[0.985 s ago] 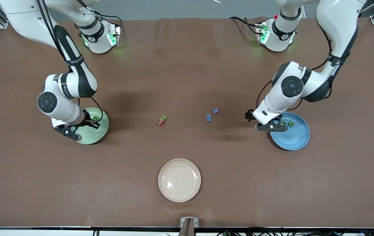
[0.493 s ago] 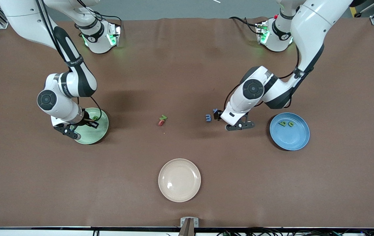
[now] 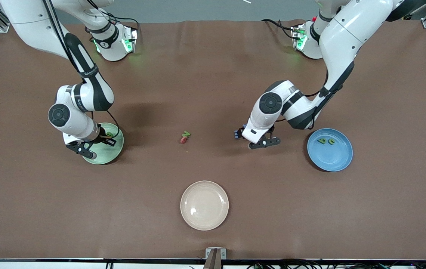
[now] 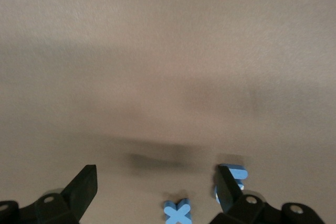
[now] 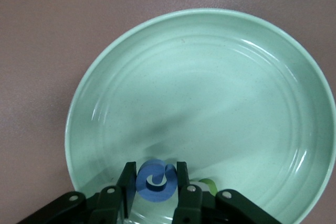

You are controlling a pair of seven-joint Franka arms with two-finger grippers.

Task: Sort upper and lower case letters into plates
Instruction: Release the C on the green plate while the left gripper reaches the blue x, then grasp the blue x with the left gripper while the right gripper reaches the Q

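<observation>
tools: right tool point(image 5: 155, 186) pinching flat blue g point(image 5: 155, 181) over glossy mint plate point(image 5: 210, 77); left tool point(image 4: 157, 192) spread.

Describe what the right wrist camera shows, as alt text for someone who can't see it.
The right hand pinches a small blue letter G between its two dark fingers, just over the inside of a pale mint green plate. The plate sits on a brown table, and a bit of a green letter peeks out beside the fingers.
</observation>
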